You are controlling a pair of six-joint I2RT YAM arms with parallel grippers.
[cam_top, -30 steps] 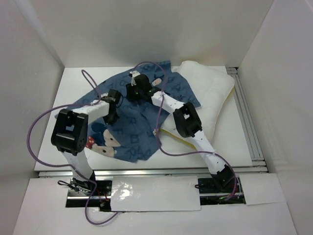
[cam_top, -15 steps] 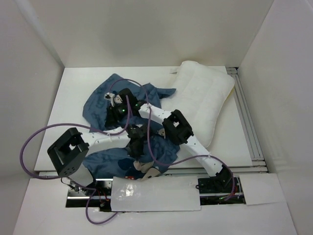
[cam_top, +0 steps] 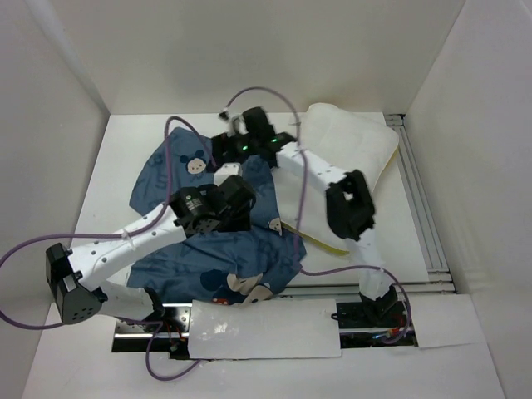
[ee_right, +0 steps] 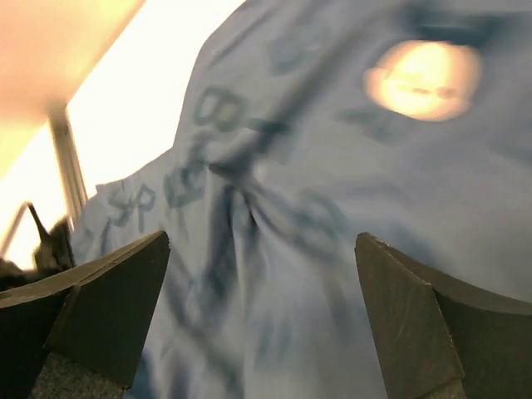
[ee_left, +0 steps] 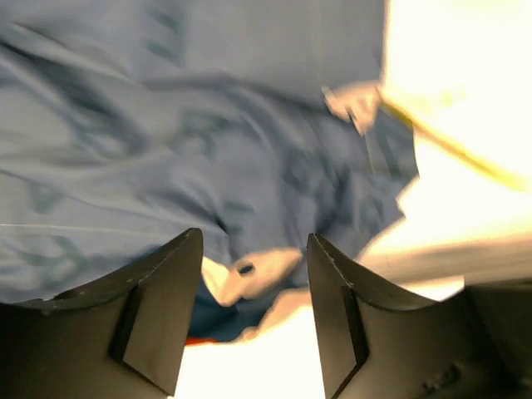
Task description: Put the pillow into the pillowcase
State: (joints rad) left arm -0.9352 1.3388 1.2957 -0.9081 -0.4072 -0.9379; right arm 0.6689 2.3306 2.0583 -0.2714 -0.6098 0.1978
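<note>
The blue pillowcase [cam_top: 208,258] lies rumpled over the left and middle of the table, its mouse faces and letters showing. To the back right lies the cream pillow [cam_top: 353,150], its near-left edge under the cloth. My left gripper [cam_top: 238,193] hovers over the middle of the pillowcase [ee_left: 166,125], open with nothing between its fingers. The pillow's yellow band [ee_left: 449,148] shows at the left wrist view's right. My right gripper [cam_top: 226,146] is over the pillowcase's far edge, jaws wide open above wrinkled cloth [ee_right: 349,208], empty.
A metal rail [cam_top: 421,208] runs along the table's right side. White walls close in the left, back and right. A white cover plate [cam_top: 266,328] lies at the front between the arm bases. Purple cables [cam_top: 303,199] loop over the arms.
Both grippers have opened and let go of the cloth. The left one moved up; the right one moved up too. The pillowcase now lies flatter.
</note>
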